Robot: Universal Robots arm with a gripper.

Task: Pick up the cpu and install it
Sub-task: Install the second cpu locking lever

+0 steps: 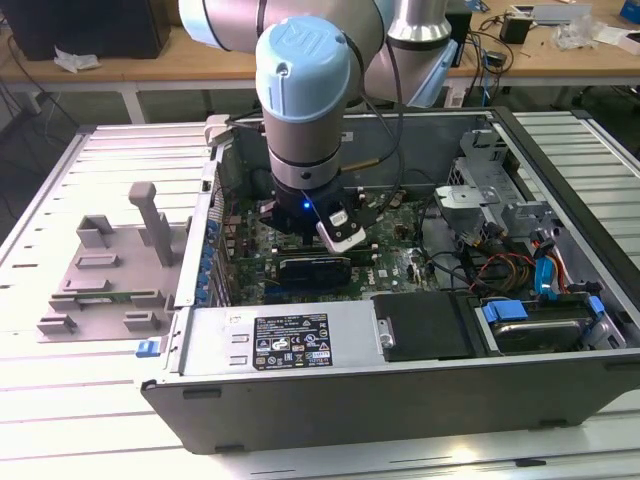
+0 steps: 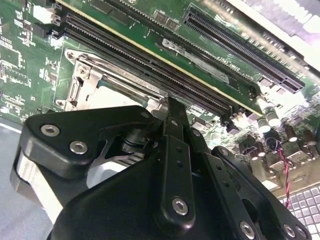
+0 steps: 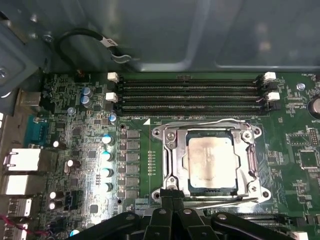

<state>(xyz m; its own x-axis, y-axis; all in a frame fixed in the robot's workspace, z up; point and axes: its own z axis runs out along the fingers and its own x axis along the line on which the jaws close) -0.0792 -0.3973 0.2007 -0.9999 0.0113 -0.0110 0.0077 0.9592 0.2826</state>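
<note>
Black gripper (image 3: 172, 200) hangs low over green motherboard (image 3: 80, 130), fingers (image 3: 167, 194) pressed together, clenched on nothing. Fingertips sit at edge of silver metal socket frame (image 3: 250, 150). Shiny silver square cpu (image 3: 210, 160) lies flat inside that frame, seated. Black memory slots (image 3: 190, 92) run just beyond socket. Grey open computer case (image 1: 300, 390) surrounds board in exterior view.

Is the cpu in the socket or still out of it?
In. In the first wrist view the cpu lies flat inside the socket's metal frame on the motherboard, its silver top facing up. The gripper sits at the frame's edge.
</note>
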